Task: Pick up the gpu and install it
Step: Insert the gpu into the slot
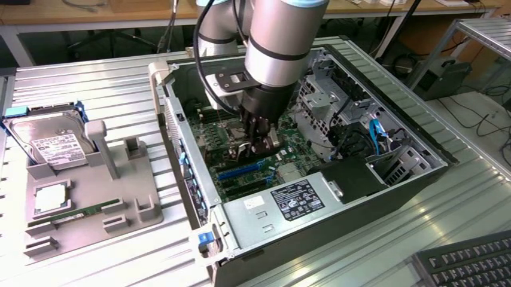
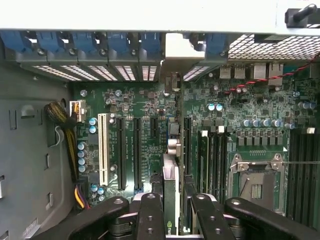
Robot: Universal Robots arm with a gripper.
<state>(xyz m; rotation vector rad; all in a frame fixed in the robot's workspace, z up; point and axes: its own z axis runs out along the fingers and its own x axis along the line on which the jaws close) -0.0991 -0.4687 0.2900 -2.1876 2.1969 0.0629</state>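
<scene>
While the gripper is clamping the gpu edge-on between its fingers, the arm is holding the card inside the open computer case, just above the motherboard. In the exterior view the card is hanging at the case's centre, with the hard drive at 9 o'clock. Pick-up is judged complete; seating is appearing unfinished, since the card is not yet sitting in a slot.
</scene>
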